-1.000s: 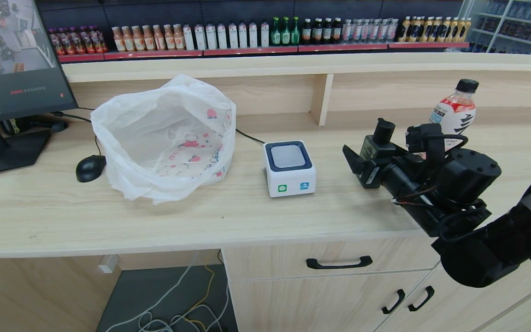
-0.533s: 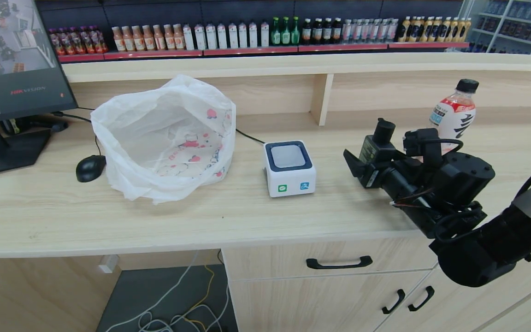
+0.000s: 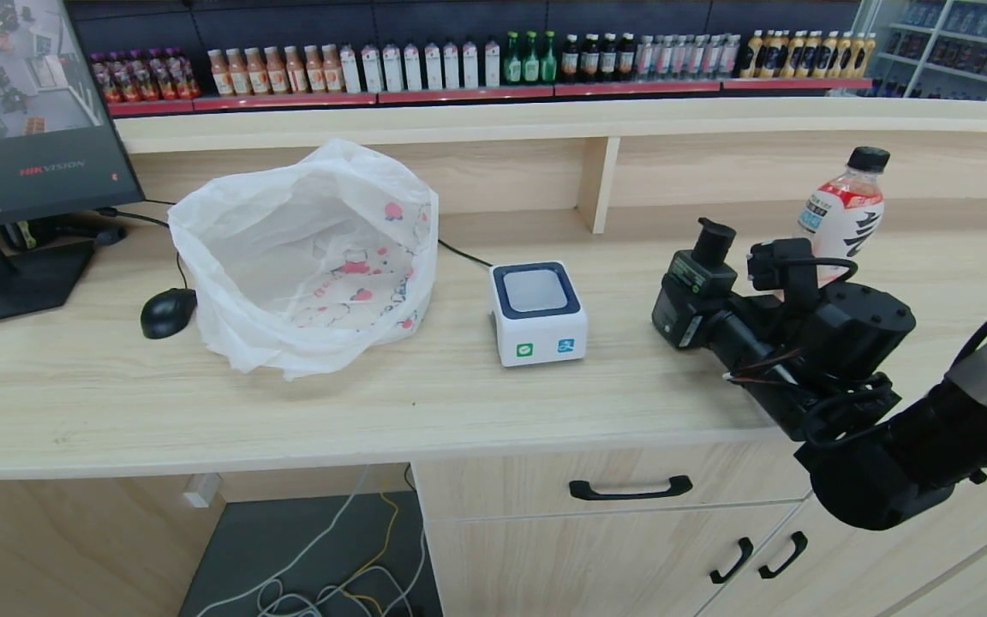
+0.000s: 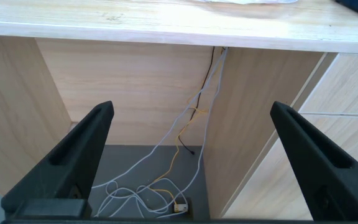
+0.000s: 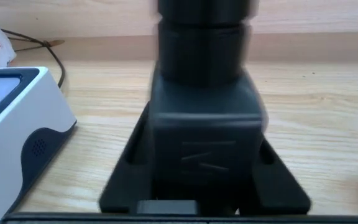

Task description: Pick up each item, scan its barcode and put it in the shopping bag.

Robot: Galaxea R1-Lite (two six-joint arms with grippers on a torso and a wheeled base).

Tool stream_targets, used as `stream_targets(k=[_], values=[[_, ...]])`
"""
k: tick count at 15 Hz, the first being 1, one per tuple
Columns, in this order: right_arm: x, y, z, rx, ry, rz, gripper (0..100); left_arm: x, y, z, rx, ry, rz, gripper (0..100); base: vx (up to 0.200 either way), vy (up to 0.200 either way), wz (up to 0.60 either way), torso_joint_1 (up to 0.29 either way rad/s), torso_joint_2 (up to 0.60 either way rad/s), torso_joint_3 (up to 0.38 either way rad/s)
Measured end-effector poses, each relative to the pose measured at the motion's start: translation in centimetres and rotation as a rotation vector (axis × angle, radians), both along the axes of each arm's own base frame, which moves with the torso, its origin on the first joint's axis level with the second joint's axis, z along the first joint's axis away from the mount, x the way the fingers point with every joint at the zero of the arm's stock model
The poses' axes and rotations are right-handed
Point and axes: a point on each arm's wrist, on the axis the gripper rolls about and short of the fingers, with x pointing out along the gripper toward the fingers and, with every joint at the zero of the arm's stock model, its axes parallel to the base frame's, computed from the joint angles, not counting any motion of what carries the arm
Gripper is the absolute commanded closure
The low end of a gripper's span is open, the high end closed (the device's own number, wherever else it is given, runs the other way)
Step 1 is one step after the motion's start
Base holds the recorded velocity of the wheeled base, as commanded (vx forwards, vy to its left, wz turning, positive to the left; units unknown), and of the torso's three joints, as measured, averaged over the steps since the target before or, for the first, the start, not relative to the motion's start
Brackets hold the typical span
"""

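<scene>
Holding black bottle (image 3: 699,267) in right gripper (image 3: 684,310), fingers closed on its body, cap up, just right of scanner (image 3: 538,313), on surface (image 3: 116,386). I judged pose was meant to grasp bottle where it stood; scan not yet done. Bag (image 3: 305,257) stood open left of scanner, mouth up for drop. Drink (image 3: 843,210) waited upright at back right. Left gripper (image 4: 191,109) hung at about surface height, fingers (image 4: 73,155) spread wide, empty, parked clear, I guessed.

Black right arm (image 3: 853,343) with rounded joints, looped cables, red wires, black right gripper (image 3: 684,302).
</scene>
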Motion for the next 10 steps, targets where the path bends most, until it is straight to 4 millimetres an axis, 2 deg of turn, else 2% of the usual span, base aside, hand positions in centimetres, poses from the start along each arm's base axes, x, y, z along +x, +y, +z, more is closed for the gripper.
stream_targets(k=[10], values=[[-0.09, 0.02, 0.31, 0.003, -0.009, 0.002, 100, 0.00, 0.00, 0.00, 0.000, 0.000, 0.000, 0, 0.000, 0.000, 0.00, 0.000, 0.00, 0.000]])
